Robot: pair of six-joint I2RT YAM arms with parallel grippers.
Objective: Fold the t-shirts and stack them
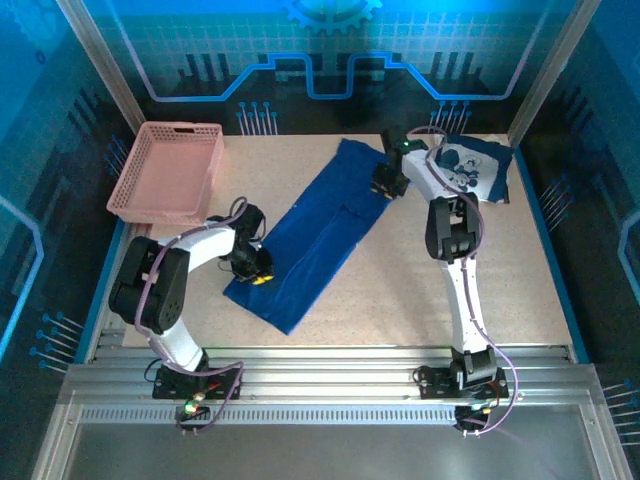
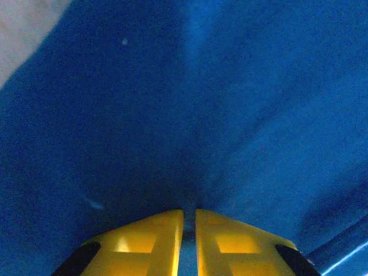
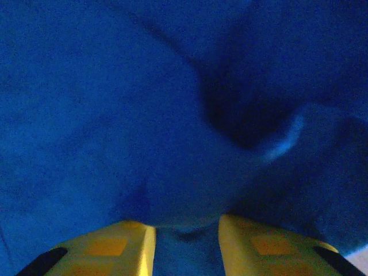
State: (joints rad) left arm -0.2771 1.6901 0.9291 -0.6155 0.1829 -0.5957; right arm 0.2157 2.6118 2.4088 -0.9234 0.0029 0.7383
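A royal-blue t-shirt (image 1: 320, 235), folded into a long strip, lies diagonally across the middle of the table with no print showing. My left gripper (image 1: 257, 274) is at the strip's near left edge. In the left wrist view its yellow fingers (image 2: 155, 241) are almost together, with a thin layer of blue cloth (image 2: 190, 115) between them. My right gripper (image 1: 387, 184) is at the strip's far right corner, and a bulge of blue cloth (image 3: 184, 190) fills the gap between its jaws. A second folded t-shirt (image 1: 470, 165) with a white-and-black cartoon print lies at the back right.
A pink lattice basket (image 1: 170, 170) stands at the back left. Bare tabletop (image 1: 400, 290) lies between the strip and the right arm. Metal frame posts (image 1: 100, 60) rise at the back corners, and rails run along the near edge.
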